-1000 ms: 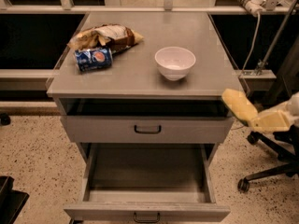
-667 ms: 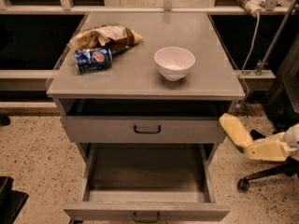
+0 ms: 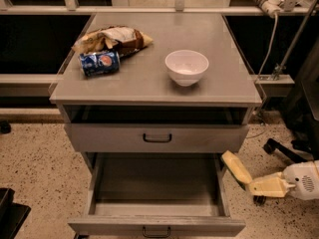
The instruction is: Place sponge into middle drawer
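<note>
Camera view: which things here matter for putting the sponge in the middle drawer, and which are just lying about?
Job: sponge, held in the gripper right of the cabinet; open middle drawer.
Lying about: white bowl, blue can, snack bag on the cabinet top.

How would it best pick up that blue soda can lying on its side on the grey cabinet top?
Come from above and pinch the blue soda can across its round middle, front and back: it lies sideways, ends pointing left and right. The hand is low right, holding the pale-yellow sponge.
</note>
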### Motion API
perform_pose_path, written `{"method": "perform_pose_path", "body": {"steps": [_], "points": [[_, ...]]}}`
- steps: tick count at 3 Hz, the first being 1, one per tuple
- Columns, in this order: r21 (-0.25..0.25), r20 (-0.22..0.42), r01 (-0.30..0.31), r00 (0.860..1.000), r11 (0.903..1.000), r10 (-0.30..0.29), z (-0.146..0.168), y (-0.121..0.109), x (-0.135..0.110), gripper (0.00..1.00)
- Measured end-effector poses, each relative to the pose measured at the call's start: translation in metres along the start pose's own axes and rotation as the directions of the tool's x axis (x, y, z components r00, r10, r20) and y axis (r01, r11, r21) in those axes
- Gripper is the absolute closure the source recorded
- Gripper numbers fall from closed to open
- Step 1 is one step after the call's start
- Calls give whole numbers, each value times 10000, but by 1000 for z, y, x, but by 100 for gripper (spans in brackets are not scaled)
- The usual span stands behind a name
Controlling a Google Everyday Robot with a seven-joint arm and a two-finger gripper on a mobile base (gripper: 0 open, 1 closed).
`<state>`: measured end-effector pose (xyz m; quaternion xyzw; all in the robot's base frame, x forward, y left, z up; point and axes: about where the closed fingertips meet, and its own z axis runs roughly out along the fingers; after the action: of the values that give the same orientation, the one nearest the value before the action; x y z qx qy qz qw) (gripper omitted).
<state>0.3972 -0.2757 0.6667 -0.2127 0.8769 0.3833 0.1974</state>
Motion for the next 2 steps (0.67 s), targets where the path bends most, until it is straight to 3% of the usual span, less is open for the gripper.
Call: {"method": "perform_pose_path", "body": {"steps": [1,2], "points": [[-145,-36,-97,9999,9998,96,7,-4,4,100],[-688,-321,-361,9989,9970,339,36,-11,11,100]]}}
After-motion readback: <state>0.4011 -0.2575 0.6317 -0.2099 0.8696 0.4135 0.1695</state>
